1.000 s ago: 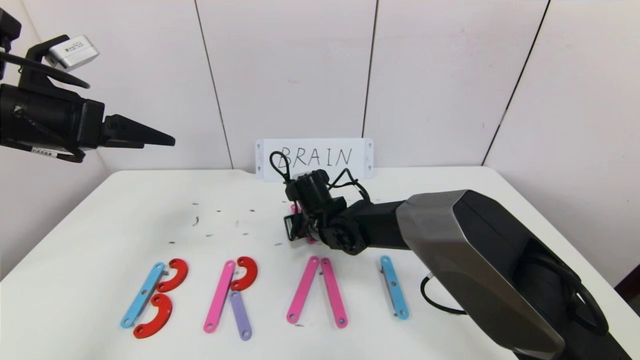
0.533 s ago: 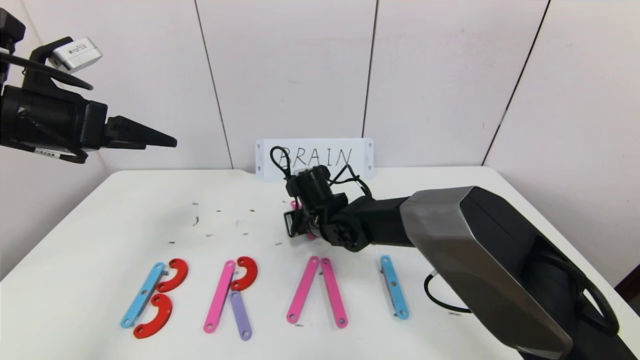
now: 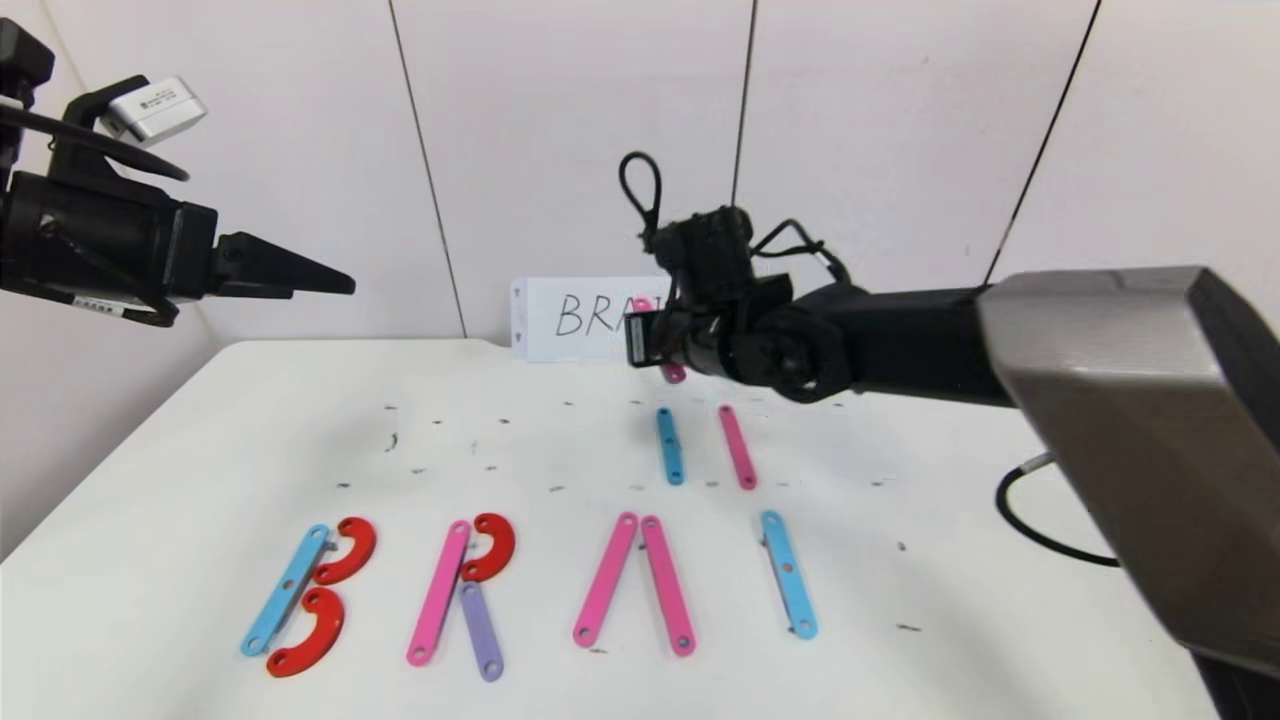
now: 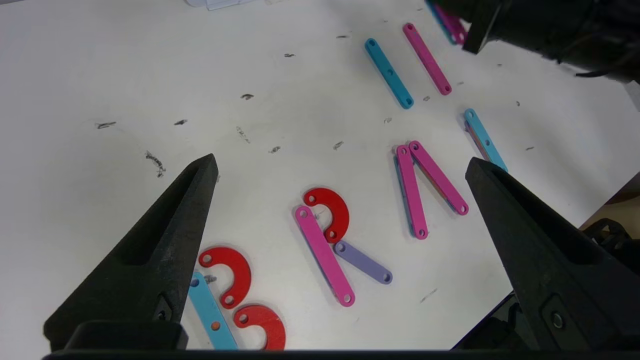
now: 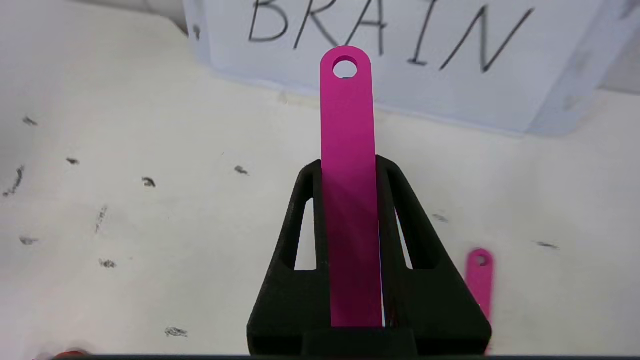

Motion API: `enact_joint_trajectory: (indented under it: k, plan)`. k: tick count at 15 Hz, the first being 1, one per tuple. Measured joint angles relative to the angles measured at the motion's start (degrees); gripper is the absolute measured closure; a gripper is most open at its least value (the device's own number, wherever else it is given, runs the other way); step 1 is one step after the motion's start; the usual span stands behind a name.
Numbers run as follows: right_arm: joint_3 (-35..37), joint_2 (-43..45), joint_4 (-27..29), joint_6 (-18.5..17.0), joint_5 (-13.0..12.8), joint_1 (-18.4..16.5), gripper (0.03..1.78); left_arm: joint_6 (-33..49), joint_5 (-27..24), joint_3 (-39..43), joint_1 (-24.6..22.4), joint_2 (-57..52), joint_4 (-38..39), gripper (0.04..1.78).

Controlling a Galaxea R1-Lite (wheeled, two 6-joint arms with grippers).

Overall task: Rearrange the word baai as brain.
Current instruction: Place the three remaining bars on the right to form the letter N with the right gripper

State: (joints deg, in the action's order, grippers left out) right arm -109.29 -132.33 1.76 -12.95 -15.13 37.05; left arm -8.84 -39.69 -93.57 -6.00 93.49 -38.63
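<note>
The word lies along the table's front edge. It has a light-blue bar [image 3: 285, 590] with two red curves [image 3: 345, 550], a pink bar [image 3: 438, 592] with a red curve [image 3: 490, 545] and a purple bar [image 3: 482, 630], two leaning pink bars [image 3: 605, 580], and a single light-blue bar [image 3: 788, 588]. My right gripper [image 3: 650, 340] hangs in the air before the card, shut on a pink bar [image 5: 347, 125] that sticks out past its fingertips. My left gripper [image 4: 341, 161] is open and empty, raised high at the left.
A loose light-blue bar [image 3: 670, 446] and a loose pink bar [image 3: 737, 447] lie side by side behind the word. The white card [image 3: 580, 315] with BRAIN handwritten on it leans on the back wall. Small dark specks dot the white table [image 3: 200, 450].
My right gripper has risen from the table with the pink bar and moved back toward the card, uncovering the loose blue and pink bars. The left arm has stayed put.
</note>
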Motion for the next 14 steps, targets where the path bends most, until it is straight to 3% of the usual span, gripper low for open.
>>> enact_joint_trajectory:
  k: [3,8,14]
  plan:
    - [6.27,8.07,0.33,0.24,0.04,-3.23,1.52,0.00,0.00,0.05,0.00,0.02,0.11,0.08]
    - [24.09,19.24,-0.38,-0.02,0.15,-7.31,1.52,0.00,-0.07,0.20,0.05,0.02,0.07,0.08]
    - [41.76,25.60,-0.96,-0.44,0.15,-10.75,1.52,0.00,-0.13,0.33,0.05,0.11,0.00,0.08]
